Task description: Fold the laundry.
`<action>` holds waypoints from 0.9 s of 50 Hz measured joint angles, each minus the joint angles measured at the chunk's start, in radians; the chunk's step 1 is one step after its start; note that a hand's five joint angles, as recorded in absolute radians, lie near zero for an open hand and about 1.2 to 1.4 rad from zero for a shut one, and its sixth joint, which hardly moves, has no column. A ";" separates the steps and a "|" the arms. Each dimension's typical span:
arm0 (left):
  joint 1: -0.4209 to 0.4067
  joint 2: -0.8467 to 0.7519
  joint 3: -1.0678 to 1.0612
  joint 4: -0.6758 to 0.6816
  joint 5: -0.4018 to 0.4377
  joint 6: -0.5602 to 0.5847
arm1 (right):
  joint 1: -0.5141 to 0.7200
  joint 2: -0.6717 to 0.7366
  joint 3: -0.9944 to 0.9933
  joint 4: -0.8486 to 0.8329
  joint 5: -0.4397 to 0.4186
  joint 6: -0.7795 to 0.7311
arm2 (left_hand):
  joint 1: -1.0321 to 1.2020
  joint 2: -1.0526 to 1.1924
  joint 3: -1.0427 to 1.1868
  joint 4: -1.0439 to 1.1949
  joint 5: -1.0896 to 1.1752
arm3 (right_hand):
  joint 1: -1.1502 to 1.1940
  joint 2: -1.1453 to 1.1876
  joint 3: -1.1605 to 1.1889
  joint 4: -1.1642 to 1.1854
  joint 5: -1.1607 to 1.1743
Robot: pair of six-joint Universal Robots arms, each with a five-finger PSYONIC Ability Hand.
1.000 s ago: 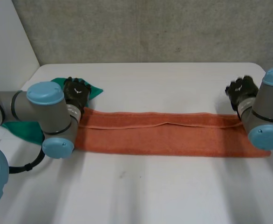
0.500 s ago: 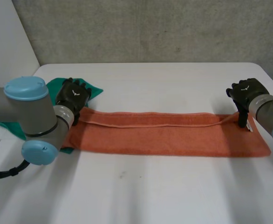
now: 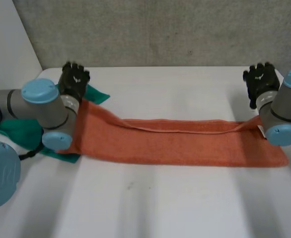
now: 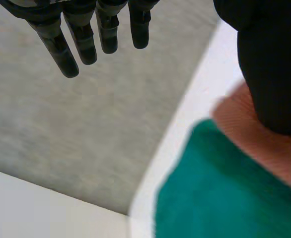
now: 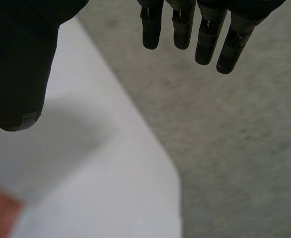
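Head view: long orange terry towel [image 3: 185, 144] lies stretched across white surface [image 3: 160, 198], its left end propped up at left hand [image 3: 74, 82] over green cloth [image 3: 97, 94]; both it and right hand [image 3: 260, 82] show straight fingers [image 4: 66, 59] pinching nothing, so that end could slump and bunch.

Head camera sits high at the near side, centred, looking down over the white table [image 3: 185, 208] to the grey concrete [image 3: 160, 29] beyond. Each wrist camera hugs its own palm — left hand [image 4: 83, 34], right hand [image 5: 205, 39] — very close, facing the table's far edge and that same concrete.
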 measured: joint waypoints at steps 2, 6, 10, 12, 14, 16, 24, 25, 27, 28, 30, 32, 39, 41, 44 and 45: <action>-0.001 -0.005 0.026 0.031 -0.001 -0.005 | 0.000 -0.006 -0.005 -0.036 0.011 0.008 | 0.000 0.000 0.000 0.000 0.000 | 0.000 0.000 0.000 0.000 0.000; -0.009 -0.008 0.028 0.034 -0.001 -0.008 | -0.002 -0.043 0.011 -0.040 0.017 0.023 | 0.000 0.000 0.000 0.000 0.000 | 0.000 0.000 0.000 0.000 0.000; -0.014 0.008 -0.020 0.015 0.000 -0.009 | -0.006 -0.104 0.048 -0.004 0.010 0.044 | 0.000 0.000 0.000 0.000 0.000 | 0.000 0.000 0.000 0.000 0.000; -0.013 0.026 -0.055 0.007 0.001 -0.009 | -0.009 -0.144 0.076 0.032 -0.003 0.057 | 0.000 0.000 0.000 0.000 0.000 | 0.000 0.000 0.000 0.000 0.000; -0.013 0.042 -0.085 0.002 0.001 -0.009 | -0.010 -0.165 0.092 0.057 -0.014 0.063 | 0.000 0.000 0.000 0.000 0.000 | 0.000 0.000 0.000 0.000 0.000; -0.012 0.064 -0.122 -0.002 0.002 -0.009 | -0.013 -0.190 0.115 0.101 -0.032 0.070 | 0.000 0.000 0.000 0.000 0.000 | 0.000 0.000 0.000 0.000 0.000; -0.011 0.192 -0.296 -0.013 0.002 -0.016 | -0.048 -0.249 0.244 0.294 -0.071 0.078 | 0.000 0.000 0.000 0.000 0.000 | 0.000 0.000 0.000 0.000 0.000; -0.010 0.224 -0.336 -0.013 0.003 -0.017 | -0.065 -0.274 0.293 0.320 -0.082 0.078 | 0.000 0.000 0.000 0.000 0.000 | 0.000 0.000 0.000 0.000 0.000; -0.009 0.268 -0.388 -0.013 0.004 -0.022 | -0.085 -0.309 0.351 0.335 -0.098 0.076 | 0.000 0.000 0.000 0.000 0.000 | 0.000 0.000 0.000 0.000 0.000; -0.009 0.292 -0.419 -0.013 0.005 -0.027 | -0.099 -0.332 0.387 0.340 -0.109 0.076 | 0.000 0.000 0.000 0.000 0.000 | 0.000 0.000 0.000 0.000 0.000; -0.009 0.334 -0.472 -0.013 0.006 -0.043 | -0.125 -0.371 0.450 0.343 -0.134 0.075 | 0.000 0.000 0.000 0.000 0.000 | 0.000 0.002 0.003 0.000 0.000; -0.009 0.357 -0.501 -0.012 0.007 -0.056 | -0.140 -0.391 0.486 0.341 -0.150 0.075 | 0.000 0.000 0.000 0.000 0.000 | 0.001 0.003 0.003 0.002 0.000; -0.013 0.487 -0.683 -0.006 0.011 -0.209 | -0.217 -0.459 0.703 0.264 -0.257 0.077 | 0.000 0.000 0.000 0.000 0.000 | 0.105 0.141 0.150 0.123 0.108; -0.014 0.502 -0.705 -0.005 0.012 -0.236 | -0.226 -0.461 0.731 0.235 -0.268 0.077 | 0.000 0.000 0.000 0.000 0.000 | 0.143 0.183 0.192 0.169 0.151; -0.016 0.532 -0.746 -0.002 0.013 -0.284 | -0.245 -0.457 0.783 0.159 -0.284 0.075 | 0.000 0.000 0.000 0.000 0.000 | 0.177 0.214 0.231 0.208 0.186; -0.016 0.532 -0.746 -0.002 0.013 -0.284 | -0.245 -0.457 0.783 0.159 -0.284 0.075 | 0.000 0.000 0.000 0.000 0.000 | 0.177 0.214 0.231 0.208 0.186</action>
